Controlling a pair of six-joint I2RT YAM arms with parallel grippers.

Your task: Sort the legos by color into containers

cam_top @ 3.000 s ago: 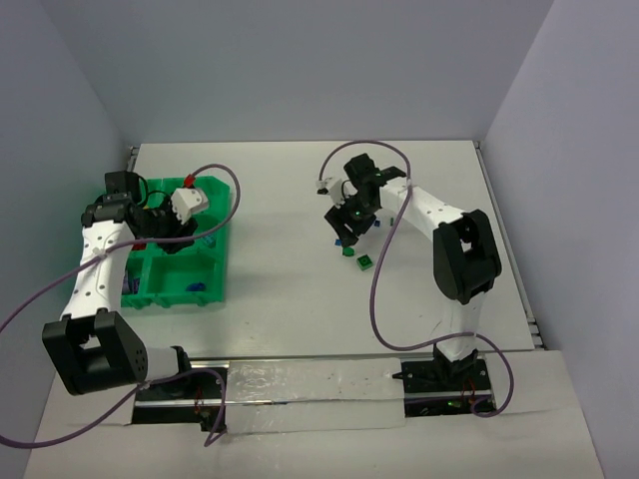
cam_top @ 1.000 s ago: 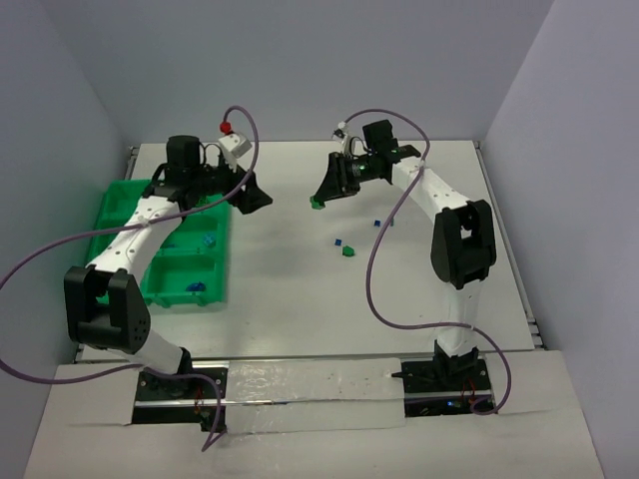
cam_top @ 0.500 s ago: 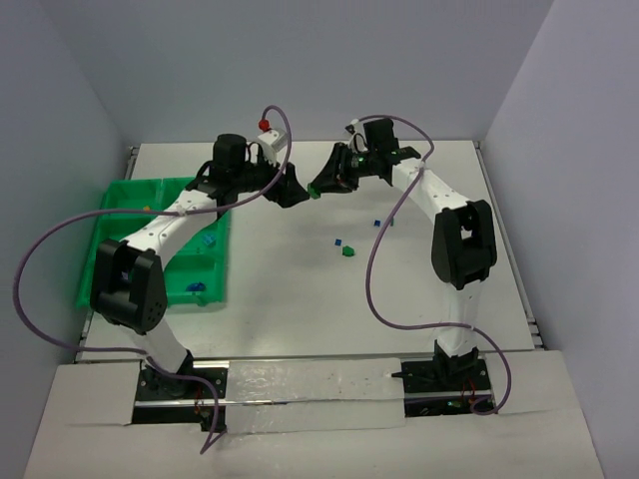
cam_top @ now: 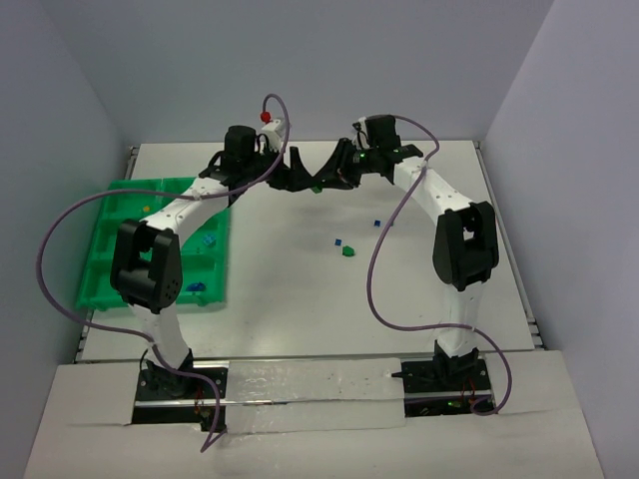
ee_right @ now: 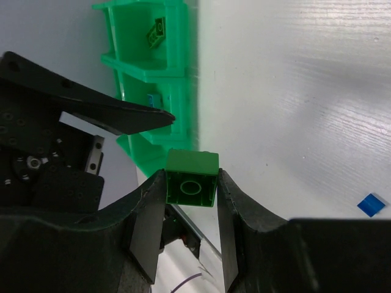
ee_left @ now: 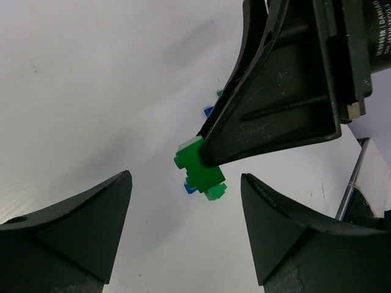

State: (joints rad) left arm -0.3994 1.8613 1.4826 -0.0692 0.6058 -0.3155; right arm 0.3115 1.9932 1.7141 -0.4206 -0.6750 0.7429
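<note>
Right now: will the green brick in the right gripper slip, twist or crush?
Likely rigid: pinched by the right gripper, the green brick keeps square edges. Probably light, being far smaller than the gripper. Its smooth faces and shallow pinch suggest it could twist when the left gripper closes.

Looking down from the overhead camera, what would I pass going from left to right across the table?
green tray → left hand, open → green brick pinched in the right hand → lone blue brick
</note>
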